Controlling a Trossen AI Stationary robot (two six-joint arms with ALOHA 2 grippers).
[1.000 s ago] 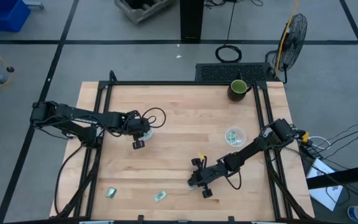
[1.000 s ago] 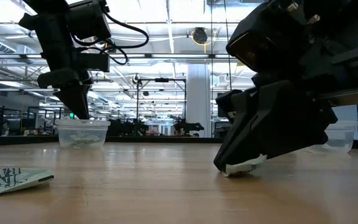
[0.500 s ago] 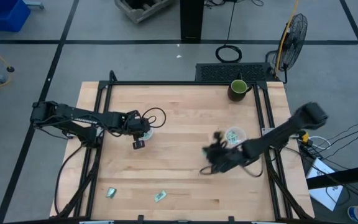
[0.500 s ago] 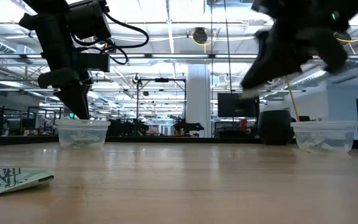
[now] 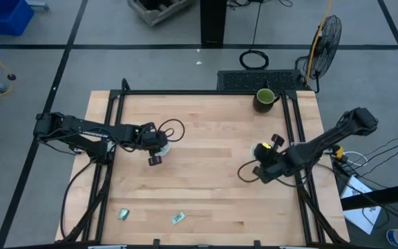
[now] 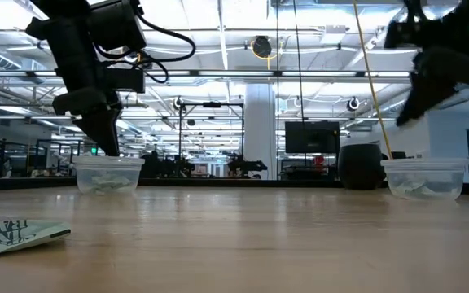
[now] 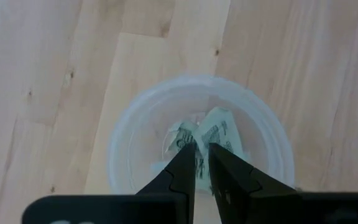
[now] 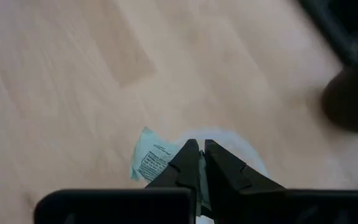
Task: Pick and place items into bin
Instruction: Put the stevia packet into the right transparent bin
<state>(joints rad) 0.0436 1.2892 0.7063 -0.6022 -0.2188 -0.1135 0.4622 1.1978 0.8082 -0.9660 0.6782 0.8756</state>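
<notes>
My right gripper (image 8: 197,149) is shut on a pale green-and-white packet (image 8: 153,160). It hangs in the air above the right clear plastic bin (image 6: 426,177), whose rim (image 8: 241,144) shows behind the fingers. In the high view the right gripper (image 5: 261,160) covers most of that bin. My left gripper (image 7: 201,152) points down over the left clear bin (image 7: 129,143), with a narrow gap between its fingers. Packets (image 7: 219,130) lie in that bin. Two more packets (image 5: 124,214) (image 5: 178,218) lie flat on the table near its near edge, and one packet (image 6: 19,233) shows in the low view. My right gripper pinches the packet between its two fingertips, coming from above and pointing down. The fingers are on one end of the packet (image 8: 178,163), and the rest sticks out to one side. The packet is lifted clear of the table.
A dark green mug (image 5: 264,99) stands at the table's far right corner, seen dark in the low view (image 6: 361,167). Black frame rails (image 5: 292,131) run along the table's left and right sides. Bare wood (image 5: 206,173) lies between the two bins.
My right gripper has risen from the table's middle near part with the packet in its fingers. It has swung toward the far right, to a place over the right bin. The left arm has kept still.
</notes>
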